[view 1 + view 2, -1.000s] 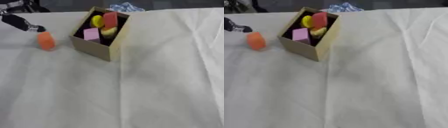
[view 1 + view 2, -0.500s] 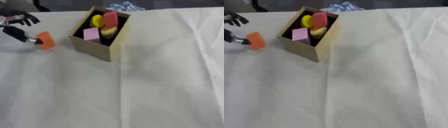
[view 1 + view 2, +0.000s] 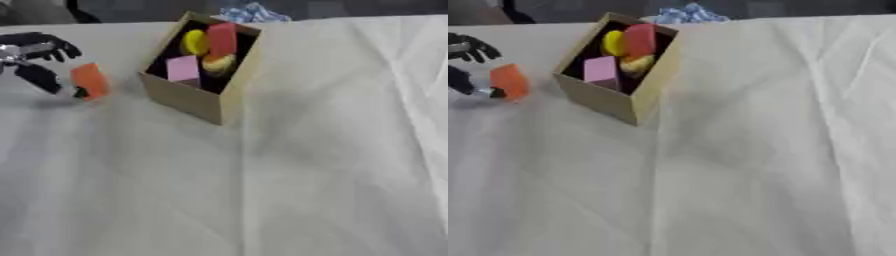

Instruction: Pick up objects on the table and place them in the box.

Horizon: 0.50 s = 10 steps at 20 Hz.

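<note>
Orange block (image 3: 90,80) sits on the tabletop (image 3: 262,190) left of the box (image 3: 203,64). Looks light and stiff, so grab its flat sides. Left robot hand (image 3: 37,56) is touching it, fingers open, not yet gripping.

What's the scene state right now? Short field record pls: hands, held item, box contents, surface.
left hand: at the table's left edge, open, thumb at the orange block
right hand: not in view
orange block: on the table beside the box, to its left, not yet inside
box: open-topped cardboard, standing askew on the cloth
box contents: pink block, red block, yellow pieces
surface: white cloth, creased
behind box: crumpled blue-white thing at the far edge
</note>
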### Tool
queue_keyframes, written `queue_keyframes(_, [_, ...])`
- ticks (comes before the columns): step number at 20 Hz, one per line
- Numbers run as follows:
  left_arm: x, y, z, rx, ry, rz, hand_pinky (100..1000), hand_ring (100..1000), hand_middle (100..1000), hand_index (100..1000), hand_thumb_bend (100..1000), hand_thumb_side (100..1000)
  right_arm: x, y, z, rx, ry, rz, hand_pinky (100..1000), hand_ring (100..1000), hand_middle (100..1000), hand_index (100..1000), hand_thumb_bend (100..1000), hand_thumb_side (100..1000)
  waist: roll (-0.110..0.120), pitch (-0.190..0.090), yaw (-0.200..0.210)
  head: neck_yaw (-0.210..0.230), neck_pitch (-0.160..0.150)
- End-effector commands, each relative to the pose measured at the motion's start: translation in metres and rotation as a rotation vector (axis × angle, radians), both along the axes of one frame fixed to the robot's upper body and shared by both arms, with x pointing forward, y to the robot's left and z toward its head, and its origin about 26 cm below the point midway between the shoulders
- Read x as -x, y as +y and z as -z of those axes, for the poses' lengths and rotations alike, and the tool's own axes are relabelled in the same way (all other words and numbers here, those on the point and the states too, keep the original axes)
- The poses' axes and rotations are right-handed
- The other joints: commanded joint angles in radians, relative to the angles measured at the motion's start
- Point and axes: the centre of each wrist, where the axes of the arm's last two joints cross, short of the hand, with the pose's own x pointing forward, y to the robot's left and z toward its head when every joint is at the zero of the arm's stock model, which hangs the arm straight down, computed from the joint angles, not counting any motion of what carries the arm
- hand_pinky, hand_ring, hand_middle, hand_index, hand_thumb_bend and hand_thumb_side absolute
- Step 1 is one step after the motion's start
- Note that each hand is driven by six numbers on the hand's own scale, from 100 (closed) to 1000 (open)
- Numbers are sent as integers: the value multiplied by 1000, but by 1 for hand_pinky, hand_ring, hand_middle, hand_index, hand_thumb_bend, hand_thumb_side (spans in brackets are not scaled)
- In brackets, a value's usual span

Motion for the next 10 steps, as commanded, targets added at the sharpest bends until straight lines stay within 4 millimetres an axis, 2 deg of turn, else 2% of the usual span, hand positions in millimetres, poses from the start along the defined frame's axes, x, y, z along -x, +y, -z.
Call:
queue_keyframes(1, [3, 6, -17, -2, -47, -11, 840, 816, 811, 901, 590, 469, 4, -2, -9, 11, -33, 17, 884, 798, 706, 803, 100, 645, -2, -17, -2, 5, -17])
queue_keyframes(10, [0, 5, -13, 5, -50, -5, 820, 781, 752, 848, 443, 423, 4, -3, -9, -5, -37, 31, 883, 795, 702, 798, 100, 644, -1, -9, -9, 8, -23])
